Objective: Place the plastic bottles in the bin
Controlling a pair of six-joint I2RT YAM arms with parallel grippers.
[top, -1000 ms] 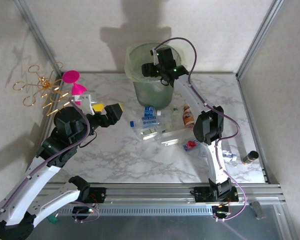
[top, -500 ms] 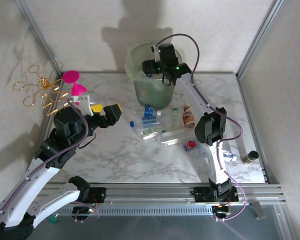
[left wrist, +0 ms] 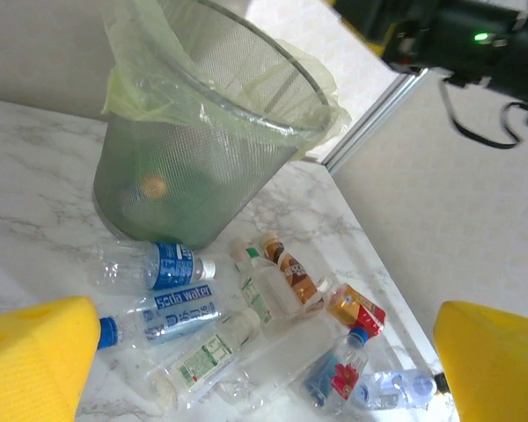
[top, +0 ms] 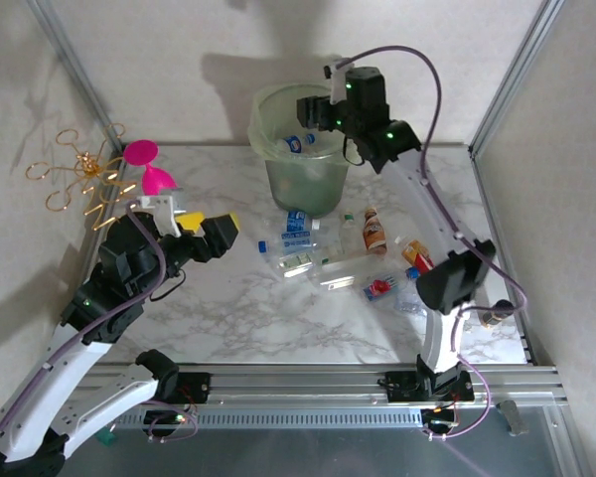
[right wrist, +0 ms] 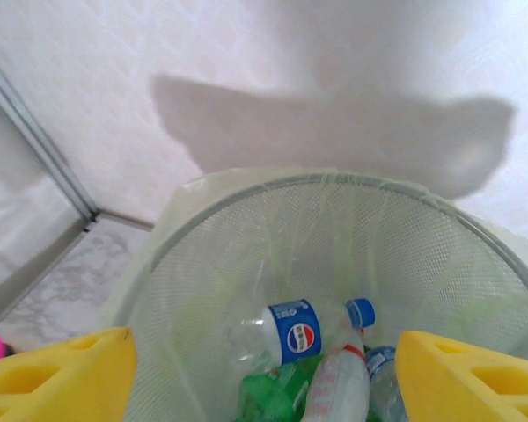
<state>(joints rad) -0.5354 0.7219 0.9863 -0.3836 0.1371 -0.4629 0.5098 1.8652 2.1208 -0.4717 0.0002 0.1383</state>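
Plastic bottles (right wrist: 286,336) in bin (right wrist: 202,264) below right end effector (right wrist: 266,374), fingers apart, empty.

The table (top: 228,308) has a smooth, marble-patterned top. The bin (left wrist: 202,149) seems fine mesh under a thin, crinkled plastic liner (left wrist: 116,79). The bottles (left wrist: 172,266) are clear, glossy plastic.

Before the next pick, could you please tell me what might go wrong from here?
The right gripper hangs open over the bin; pulling back low could snag its loose liner. The bottles by the open left gripper lie touching, so a grasp may scatter them.
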